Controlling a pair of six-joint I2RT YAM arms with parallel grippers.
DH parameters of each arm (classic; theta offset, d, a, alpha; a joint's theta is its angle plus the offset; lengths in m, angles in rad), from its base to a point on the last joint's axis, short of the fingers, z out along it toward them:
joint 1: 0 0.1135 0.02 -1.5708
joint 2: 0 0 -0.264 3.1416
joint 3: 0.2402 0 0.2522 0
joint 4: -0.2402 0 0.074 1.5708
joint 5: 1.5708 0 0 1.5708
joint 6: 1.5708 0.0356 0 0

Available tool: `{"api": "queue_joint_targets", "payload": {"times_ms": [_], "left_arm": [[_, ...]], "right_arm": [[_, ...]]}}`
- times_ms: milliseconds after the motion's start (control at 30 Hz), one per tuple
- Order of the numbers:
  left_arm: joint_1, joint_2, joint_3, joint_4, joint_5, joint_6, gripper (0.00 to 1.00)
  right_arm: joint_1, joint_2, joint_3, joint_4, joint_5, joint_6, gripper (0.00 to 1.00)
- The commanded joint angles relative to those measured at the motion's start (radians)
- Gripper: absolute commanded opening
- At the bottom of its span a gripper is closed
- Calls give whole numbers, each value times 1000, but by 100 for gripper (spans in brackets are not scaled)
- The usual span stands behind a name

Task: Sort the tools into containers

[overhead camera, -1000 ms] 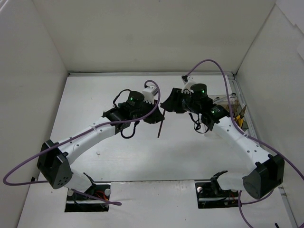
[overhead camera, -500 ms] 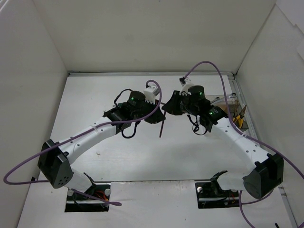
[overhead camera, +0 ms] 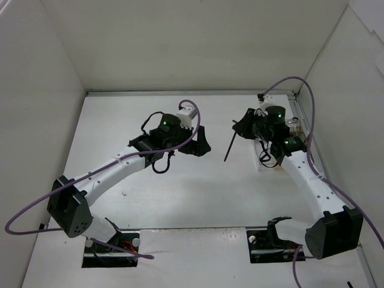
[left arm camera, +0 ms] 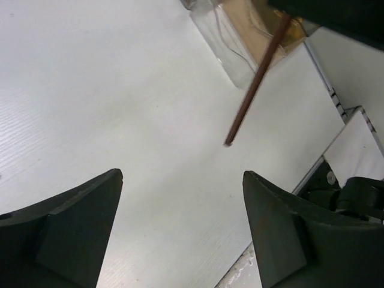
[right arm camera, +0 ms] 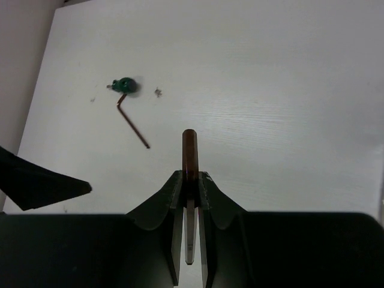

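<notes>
A long dark hex key point(right arm camera: 189, 147) is clamped in my right gripper point(right arm camera: 190, 175), which is shut on it. In the top view the key point(overhead camera: 230, 147) hangs slanted down-left from that gripper point(overhead camera: 239, 128), above the table. My left gripper point(left arm camera: 183, 175) is open with nothing between its fingers, and it sits left of the key point(left arm camera: 252, 96). A clear container point(left arm camera: 240, 42) with a tan bottom lies to the right of the key. On the table lie a second thin L-shaped hex key point(right arm camera: 133, 123) and a stubby green-handled screwdriver point(right arm camera: 125, 85).
A tiny loose screw point(right arm camera: 158, 92) lies beside the screwdriver. The containers point(overhead camera: 264, 163) stand at the table's right side under my right arm, close to the right wall. White walls enclose the table on three sides. One left finger point(right arm camera: 42, 186) shows in the right wrist view.
My right gripper closed on the hex key, my left gripper opened and let it go, and the right arm carried the key to the right toward the containers.
</notes>
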State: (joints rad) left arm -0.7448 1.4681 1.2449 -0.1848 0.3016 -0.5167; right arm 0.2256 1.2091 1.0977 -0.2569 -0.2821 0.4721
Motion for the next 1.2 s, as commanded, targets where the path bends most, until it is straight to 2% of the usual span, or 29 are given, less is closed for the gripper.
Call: {"api": "queue_joint_targets", "payload": {"times_ms": [0,100,200,267,333,433,767,933,1167], "left_arm": [[38,-58,1,4,-54,-11,80],[82,-75,-22,-45,-73,-8,89],[122,-103,-57,-59,-76,-9,93],[151,-114,-74,-86,-94,-16,98],[177,-108,-65,-131,-111,-17,100],[229,-86,-53,-215,-107,-16,100],[343,-121,-117,-278,-98,14,100],[377,-147,-170,-260,-68,21,100],[395,-127,-182,-234,-30,14,100]], "right_arm": [[-92,-51,2,41,-2,-78,0],[-185,-51,11,7,14,-128,0],[-294,-48,28,-27,50,-199,0],[-357,-46,33,-42,137,-251,0],[-365,-39,33,-38,205,-280,0],[-367,4,60,-38,273,-342,0],[-514,101,97,-1,264,-409,0],[-568,135,99,25,256,-437,0],[-583,196,74,65,230,-406,0]]}}
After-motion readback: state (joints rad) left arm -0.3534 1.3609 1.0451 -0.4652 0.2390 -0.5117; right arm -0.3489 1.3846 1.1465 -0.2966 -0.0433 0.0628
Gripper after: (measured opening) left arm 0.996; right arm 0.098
